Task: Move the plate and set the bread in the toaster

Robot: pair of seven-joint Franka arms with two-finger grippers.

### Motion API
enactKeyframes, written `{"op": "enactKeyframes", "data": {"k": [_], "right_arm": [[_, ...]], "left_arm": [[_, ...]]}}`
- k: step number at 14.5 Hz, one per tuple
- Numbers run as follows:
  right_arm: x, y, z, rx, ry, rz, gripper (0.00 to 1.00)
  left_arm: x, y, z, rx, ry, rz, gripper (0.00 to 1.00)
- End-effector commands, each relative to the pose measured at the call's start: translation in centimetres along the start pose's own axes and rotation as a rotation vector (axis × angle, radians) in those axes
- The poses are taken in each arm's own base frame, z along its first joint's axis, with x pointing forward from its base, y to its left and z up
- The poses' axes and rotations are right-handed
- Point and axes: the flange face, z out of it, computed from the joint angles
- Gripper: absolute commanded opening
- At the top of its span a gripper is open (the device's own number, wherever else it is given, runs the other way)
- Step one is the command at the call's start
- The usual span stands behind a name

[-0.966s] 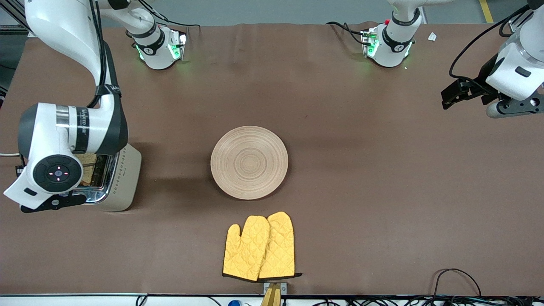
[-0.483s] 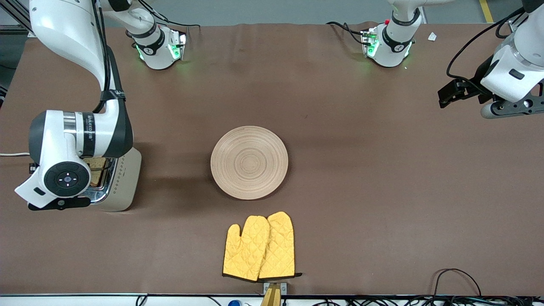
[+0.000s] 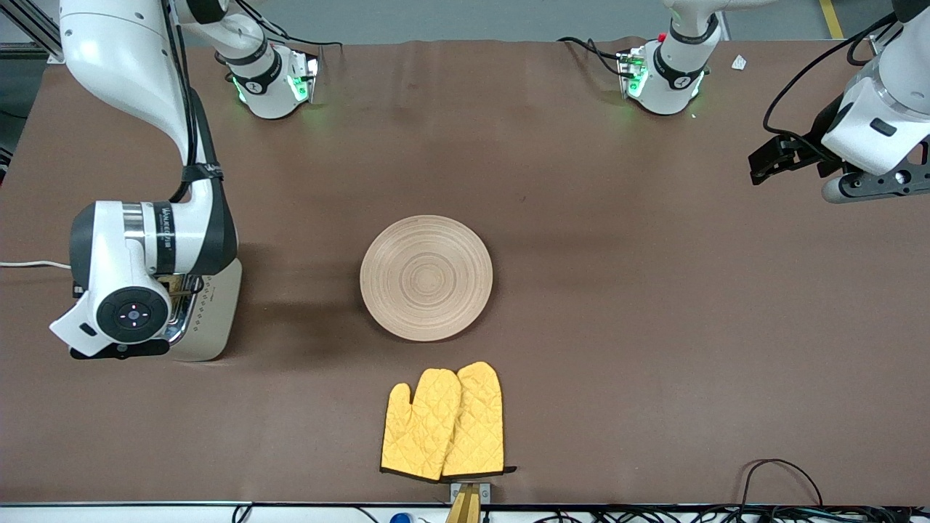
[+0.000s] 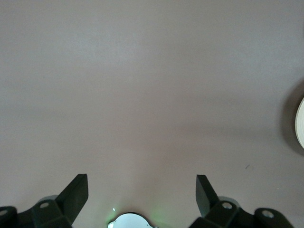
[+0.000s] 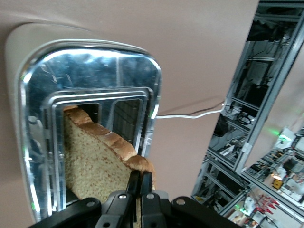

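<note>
The toaster [image 3: 216, 305] stands at the right arm's end of the table, mostly covered by the right arm's wrist in the front view. In the right wrist view, the brown speckled bread [image 5: 95, 161] stands partly down in one slot of the toaster's chrome top [image 5: 95, 61]. My right gripper [image 5: 140, 176] is shut on the slice's crust edge. The pale ringed plate [image 3: 426, 277] lies bare mid-table, and its edge shows in the left wrist view [image 4: 300, 124]. My left gripper [image 3: 771, 161] [image 4: 142, 179] hangs open over bare table at the left arm's end.
A pair of yellow oven mitts [image 3: 445, 421] lies nearer to the front camera than the plate. The toaster's white cord [image 3: 29, 264] runs off the table edge at the right arm's end. Cables [image 3: 777, 472] lie along the front edge.
The right arm has shifted over the toaster toward the plate, and its wrist now covers the bread in the front view. The left arm barely moved, then held still.
</note>
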Motion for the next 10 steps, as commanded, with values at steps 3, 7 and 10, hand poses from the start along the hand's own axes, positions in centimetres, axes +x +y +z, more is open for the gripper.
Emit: {"op": "enactKeyframes", "data": {"k": [3,7,10], "right_arm": [[0.5,-1.5,0.3,0.021,0.012,0.036,0.71],[-1.0,0.3,-2.2,0.141,0.050,0.045,1.00],[-3.6,3.3,-5.6,0.284,0.115,0.009,1.00]], "left_arm": [[-0.3,0.0,-0.2,-0.012,-0.009,-0.008,1.00],[-0.2,-0.1,-0.3,-0.011,-0.008,-0.004,1.00],[-0.2,0.0,-0.3,-0.008,-0.004,0.001,1.00]]}}
